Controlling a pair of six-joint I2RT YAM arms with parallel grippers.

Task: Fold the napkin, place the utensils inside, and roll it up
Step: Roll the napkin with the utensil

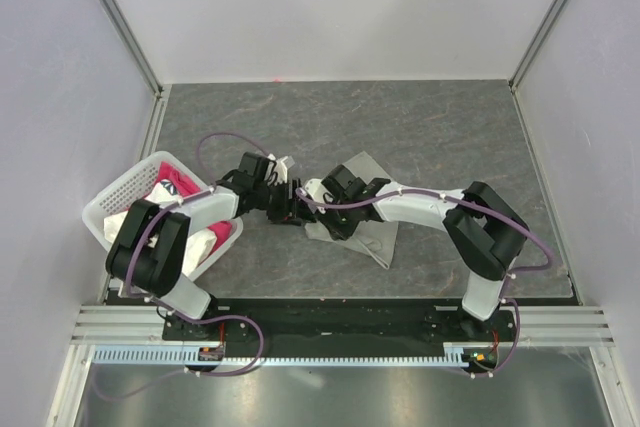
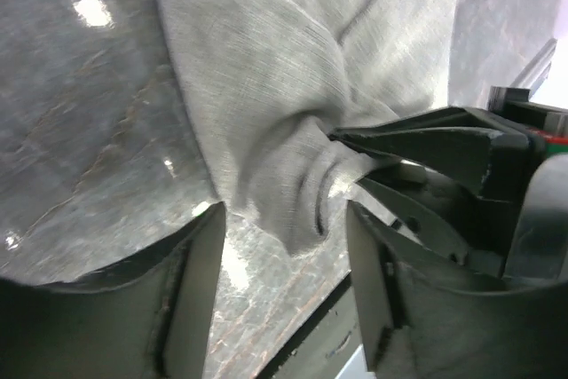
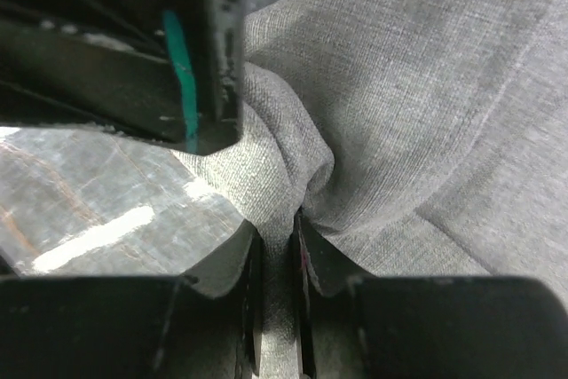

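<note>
Two robot arms meet over a grey-green napkin (image 1: 365,237) lying on the tabletop (image 1: 450,127).
The right end effector (image 3: 275,246) is clenched on a bunched fold of the napkin. The left end effector (image 2: 284,237) is released, with a finger on either side of that bunch. A neat fold probably needs the left to pinch a free corner before any lift. Off to the left of the left end effector, a white basket (image 1: 110,202) holds a pink cloth (image 1: 178,185) and a white cloth (image 1: 203,243). No utensils are visible.

Got a grey-green thin cloth napkin (image 1: 385,247) lying about midway on the grey stone-look tabletop (image 1: 450,127). Off to its left, at the table's edge, a white perforated plastic basket (image 1: 100,209) with a pink cloth (image 1: 178,185) inside.
</note>
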